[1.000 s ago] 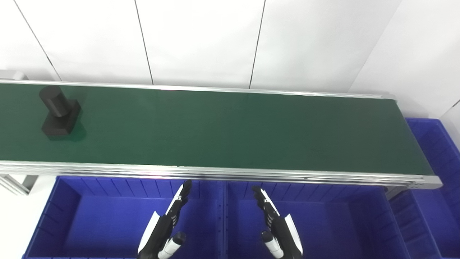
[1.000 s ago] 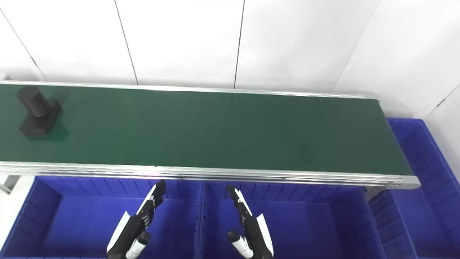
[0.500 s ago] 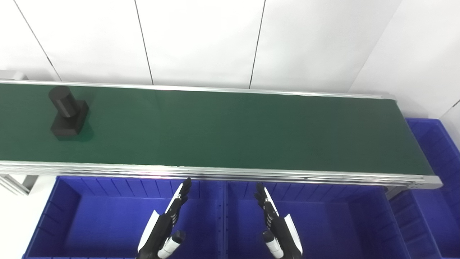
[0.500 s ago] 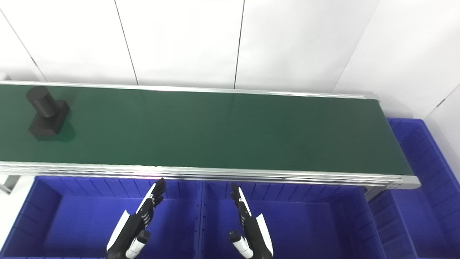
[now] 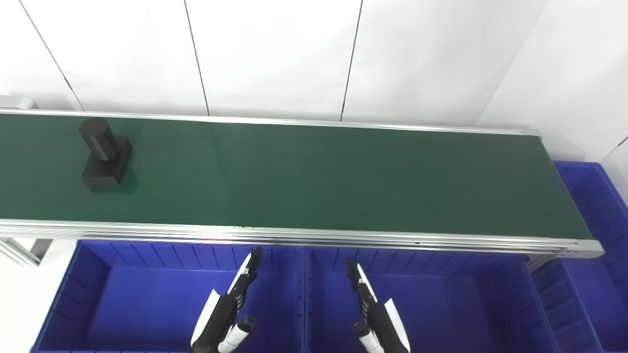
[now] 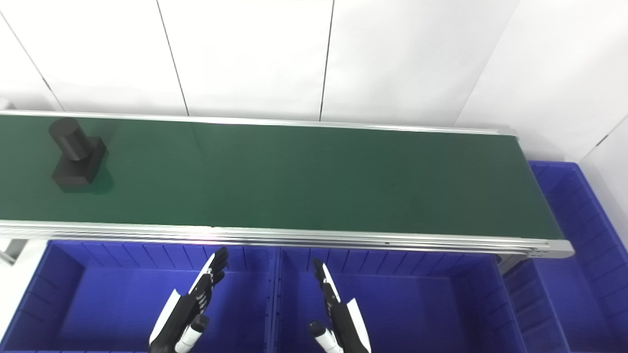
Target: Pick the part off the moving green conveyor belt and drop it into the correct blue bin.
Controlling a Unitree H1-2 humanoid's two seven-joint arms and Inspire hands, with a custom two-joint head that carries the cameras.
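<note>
A black part, a short cylinder standing on a square base, rides at the far left of the green conveyor belt. Both hands hover low at the bottom of the picture, in front of the belt and above the blue bins. My left hand is open, fingers stretched toward the belt, holding nothing. My right hand is open too and empty. The part is far to the left of both hands.
Two blue bins lie under the belt's near edge, one on the left and one on the right. A third blue bin sits past the belt's right end. White wall panels stand behind.
The black part has travelled a little to the right along the belt. Both hands have sunk slightly toward the bottom edge, still open.
</note>
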